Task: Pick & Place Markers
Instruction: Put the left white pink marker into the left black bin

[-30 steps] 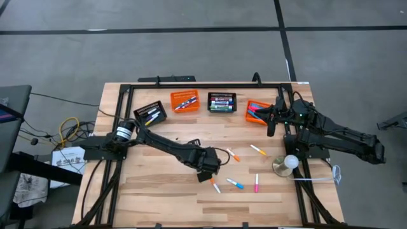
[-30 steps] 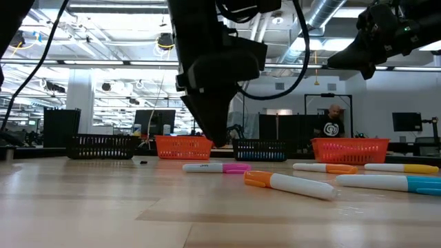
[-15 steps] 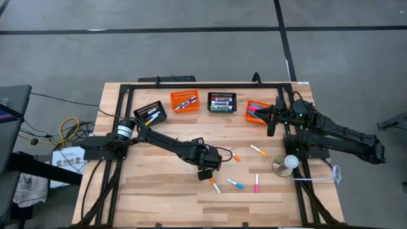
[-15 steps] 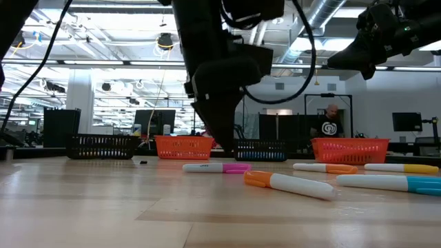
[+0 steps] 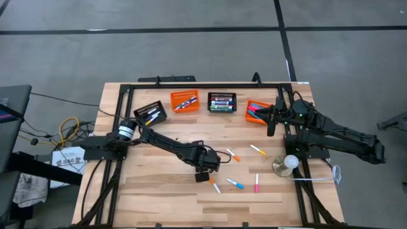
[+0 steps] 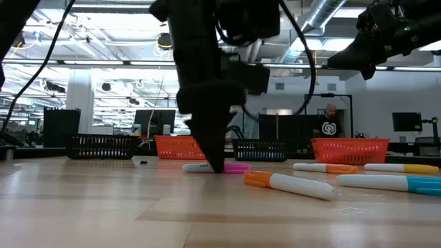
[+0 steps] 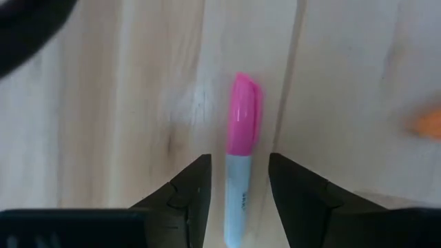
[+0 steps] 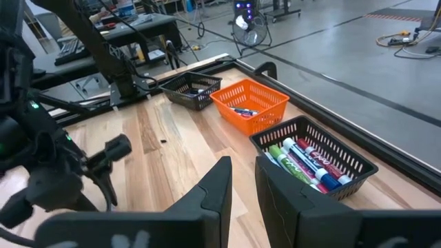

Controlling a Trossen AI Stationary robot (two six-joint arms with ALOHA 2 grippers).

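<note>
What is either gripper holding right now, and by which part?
Nothing yet. The left gripper straddles the white barrel of a pink-capped marker lying on the wooden table, fingers apart. The right gripper is empty.

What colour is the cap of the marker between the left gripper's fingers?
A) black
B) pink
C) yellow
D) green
B. In the left wrist view the marker lying between the left gripper fingers has a pink cap and a pale body, resting on the wooden table.
</note>
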